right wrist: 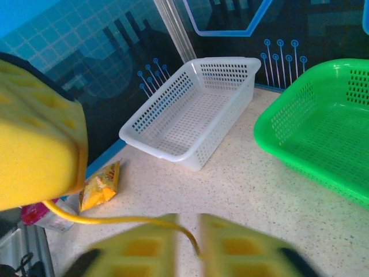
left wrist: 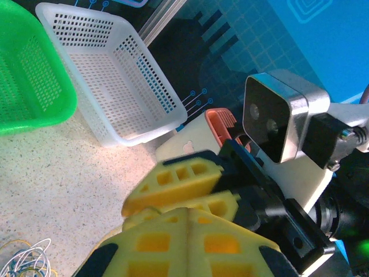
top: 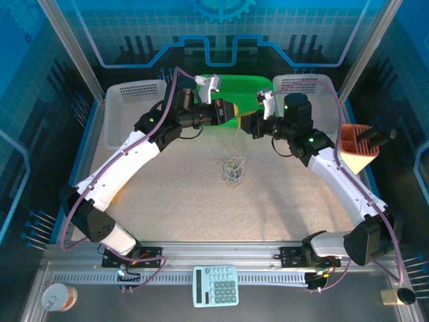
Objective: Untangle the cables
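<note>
The cables lie in a small loose tangle of yellowish, whitish and blue-grey loops on the middle of the table, also at the lower left corner of the left wrist view. Both arms are raised above the table's back, tips nearly meeting. My left gripper is shut, pads pressed together. One yellow cable runs through the air from under a left finger into the narrow, blurred gap of my right gripper, which is closing on it. The right fingers sit just beyond the left ones.
A green basket stands at the back centre between two white baskets. An orange holder is at the right edge. A yellow snack packet lies near the left white basket. A calculator rests on the front rail.
</note>
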Robot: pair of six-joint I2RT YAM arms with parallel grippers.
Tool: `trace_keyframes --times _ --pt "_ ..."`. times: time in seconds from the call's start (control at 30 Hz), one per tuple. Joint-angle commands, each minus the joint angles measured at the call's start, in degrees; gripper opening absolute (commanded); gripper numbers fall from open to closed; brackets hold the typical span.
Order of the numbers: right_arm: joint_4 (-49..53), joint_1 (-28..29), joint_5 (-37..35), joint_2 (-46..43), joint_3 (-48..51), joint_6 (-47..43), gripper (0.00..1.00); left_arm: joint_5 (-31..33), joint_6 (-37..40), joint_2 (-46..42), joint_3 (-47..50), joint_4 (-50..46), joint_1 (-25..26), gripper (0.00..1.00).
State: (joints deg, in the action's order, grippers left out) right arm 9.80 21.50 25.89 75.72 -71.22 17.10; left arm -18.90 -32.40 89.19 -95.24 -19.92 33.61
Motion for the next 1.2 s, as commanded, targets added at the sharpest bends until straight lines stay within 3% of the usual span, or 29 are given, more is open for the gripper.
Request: trace_keyframes --times 0.0,0.1,0.17,0.27,0.6,0.87,1.17 --pt "-0.40 0.69 0.75 0.52 -2.17 0.19 0.00 0.72 2.02 -2.41 -1.28 -0.31 0.66 0.04" --pt "-0.38 0.54 -0.36 0.22 -2.50 0.54 0.00 3.04 2.90 -4.38 1.19 1.05 0.13 0.46" --pt "0.33 0.25 -0.99 0.12 -3.45 0.87 0.00 4.35 3.19 -6.90 4.39 3.21 -1.25 0.58" --pt "1.23 -0.25 -0.89 0.38 -5.00 1.28 0.00 4.96 3.04 -10.92 10.54 6.51 -3.72 0.68" --pt "2.19 -0.51 2.27 1.15 -8.79 3.33 0.00 -0.74 7.67 -15.22 26.93 18.97 -5.76 0.71" --pt "2.21 -0.59 4.68 0.87 -11.11 5.35 0.00 -6.41 9.49 -10.73 26.97 27.33 -4.68 0.71" --pt "2.15 -0.54 5.90 0.83 -11.46 6.46 0.00 -7.88 10.95 -5.70 22.45 29.00 -3.65 0.70"
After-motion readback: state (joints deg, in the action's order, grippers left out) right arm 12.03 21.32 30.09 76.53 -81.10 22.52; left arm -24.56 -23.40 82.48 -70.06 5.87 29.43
